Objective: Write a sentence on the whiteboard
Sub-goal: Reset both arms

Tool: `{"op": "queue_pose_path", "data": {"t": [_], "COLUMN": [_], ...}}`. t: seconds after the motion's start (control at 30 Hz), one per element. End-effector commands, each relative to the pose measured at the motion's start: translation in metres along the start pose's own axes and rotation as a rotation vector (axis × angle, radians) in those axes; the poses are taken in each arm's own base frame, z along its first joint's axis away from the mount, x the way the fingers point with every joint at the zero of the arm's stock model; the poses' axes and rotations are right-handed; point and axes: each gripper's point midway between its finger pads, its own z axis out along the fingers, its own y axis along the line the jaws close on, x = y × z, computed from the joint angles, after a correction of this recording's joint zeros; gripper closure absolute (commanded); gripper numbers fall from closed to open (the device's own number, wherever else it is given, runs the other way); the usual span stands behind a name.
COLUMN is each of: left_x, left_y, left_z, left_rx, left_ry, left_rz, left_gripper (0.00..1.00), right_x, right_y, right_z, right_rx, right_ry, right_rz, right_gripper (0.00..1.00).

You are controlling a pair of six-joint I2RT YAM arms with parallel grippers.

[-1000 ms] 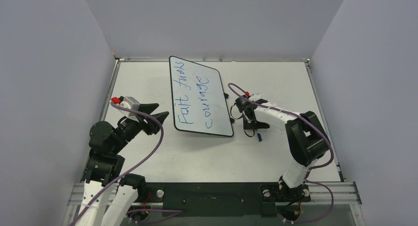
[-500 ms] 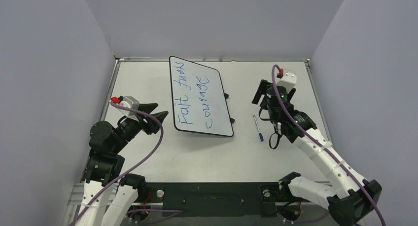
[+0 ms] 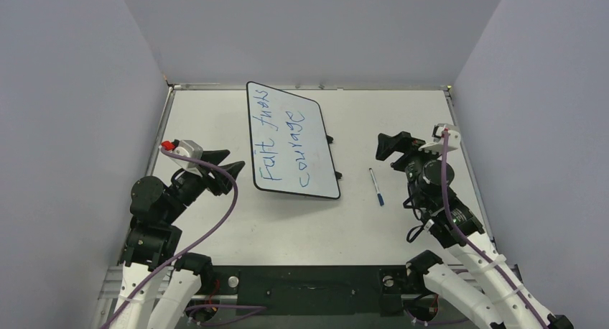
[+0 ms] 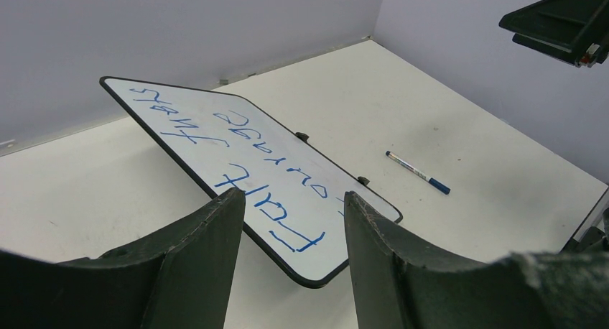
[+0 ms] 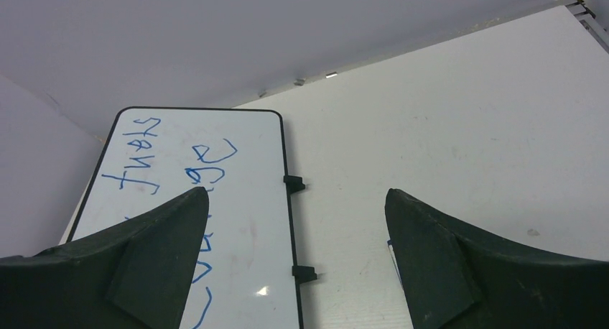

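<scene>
The whiteboard (image 3: 320,182), carrying the blue sentence (image 3: 294,121), lies on the surface (image 3: 287,228) between both arms, a blue-capped marker (image 3: 375,186) just right of it, while the left arm (image 3: 154,200) and right arm (image 3: 431,185) hold their jaws parted and empty.

L claw (image 3: 228,164) aloft, fingers part-spread, gripping nothing. R claw (image 3: 388,148) aloft, fingers spread wide, gripping nothing.

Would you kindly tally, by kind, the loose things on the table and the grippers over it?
Whiteboard: 1
Marker pen: 1
Grippers: 2 (left gripper, right gripper), both open and holding nothing
Total: 4
</scene>
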Motion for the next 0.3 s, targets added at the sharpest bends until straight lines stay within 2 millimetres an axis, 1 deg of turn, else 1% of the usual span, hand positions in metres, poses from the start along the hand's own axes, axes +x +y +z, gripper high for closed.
{"op": "queue_pose_path", "data": {"t": [0.0, 0.13, 0.27], "left_x": [-0.0058, -0.0061, -0.0061], "left_y": [0.0021, 0.0021, 0.0022], "left_z": [-0.001, -0.001, -0.0008], "left_rx": [-0.014, -0.014, -0.014], "left_ry": [-0.019, -0.02, -0.019], "left_rz": [0.015, 0.016, 0.017], "left_gripper": [0.5, 0.5, 0.5], "right_x": [-0.0191, -0.0158, -0.0131], "right_y": [0.0123, 0.0169, 0.0174], "right_z": [-0.0004, 0.0014, 0.0044], "right_rx": [-0.048, -0.067, -0.057], "right_ry": [-0.071, -0.049, -0.028], "right_rz": [0.049, 0.034, 0.029], "right_gripper": [0.12, 0.15, 0.12]}}
